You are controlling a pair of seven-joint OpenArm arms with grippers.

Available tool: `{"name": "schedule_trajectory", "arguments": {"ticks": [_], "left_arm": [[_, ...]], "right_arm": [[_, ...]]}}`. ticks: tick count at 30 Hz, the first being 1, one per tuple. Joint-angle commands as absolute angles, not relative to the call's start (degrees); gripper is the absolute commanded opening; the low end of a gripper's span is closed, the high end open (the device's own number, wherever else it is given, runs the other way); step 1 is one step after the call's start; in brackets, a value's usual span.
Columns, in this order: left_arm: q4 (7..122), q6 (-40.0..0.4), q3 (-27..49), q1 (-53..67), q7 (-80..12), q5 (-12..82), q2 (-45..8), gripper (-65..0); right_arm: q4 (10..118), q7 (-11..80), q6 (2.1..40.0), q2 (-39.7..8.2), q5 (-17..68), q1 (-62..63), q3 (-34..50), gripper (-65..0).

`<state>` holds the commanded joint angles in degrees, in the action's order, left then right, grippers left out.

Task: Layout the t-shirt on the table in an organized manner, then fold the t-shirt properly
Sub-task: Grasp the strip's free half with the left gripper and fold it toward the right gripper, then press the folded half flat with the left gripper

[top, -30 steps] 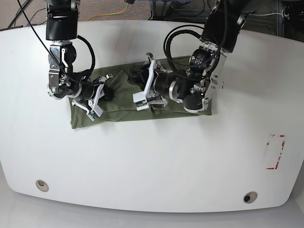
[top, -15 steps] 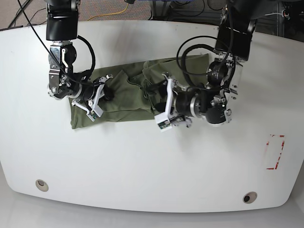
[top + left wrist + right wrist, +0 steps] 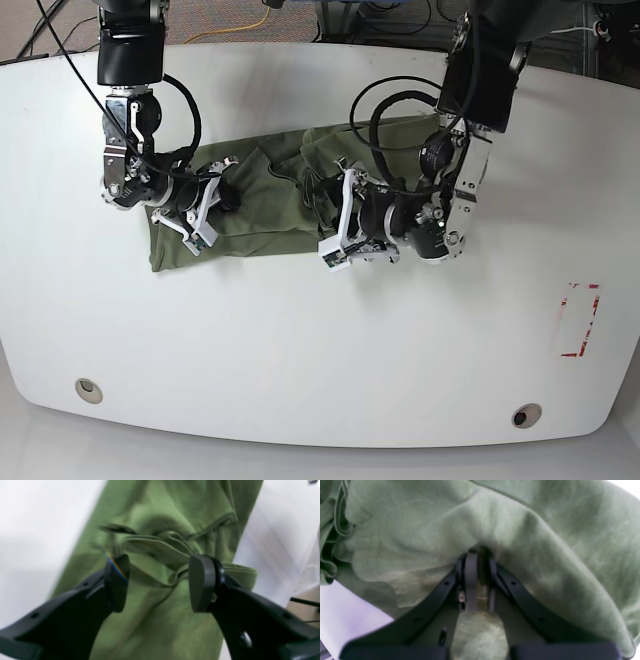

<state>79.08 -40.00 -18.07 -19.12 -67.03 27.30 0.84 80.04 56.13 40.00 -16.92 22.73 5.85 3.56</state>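
T-shirt (image 3: pixel 265 205) bunched on the table (image 3: pixel 300 340) — right end effector (image 3: pixel 477 580) pinching its cloth, left end effector (image 3: pixel 158 585) wide above folds.

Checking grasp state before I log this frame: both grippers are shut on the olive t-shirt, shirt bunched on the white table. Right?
Not quite. Only the right gripper is shut on the t-shirt; the right wrist view shows cloth pinched between its fingers. The left gripper is open, its pads apart above the fabric with nothing held, as the left wrist view shows. The shirt does lie bunched on the white table.
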Motion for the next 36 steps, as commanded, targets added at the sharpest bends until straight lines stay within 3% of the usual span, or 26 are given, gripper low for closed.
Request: {"name": "schedule_trajectory", "arguments": {"ticks": [12,30,36], "left_arm": [[74.15,-40.00,-18.15,-19.47,-62.37,19.91,1.89,-29.9],[75.03,-40.00,-18.07,-22.64,-62.37,19.47,1.89,-30.0],[70.55,-40.00,-18.15,-23.08,-61.93,19.47,1.89,-30.0]], "right_arm": [[80.04,56.13,40.00,-16.92,22.64,5.85,3.56,-59.3],[80.04,56.13,40.00,-16.92,22.64,5.85,3.56,-59.3],[80.04,56.13,40.00,-16.92,22.64,5.93,3.56,-59.3]]}}
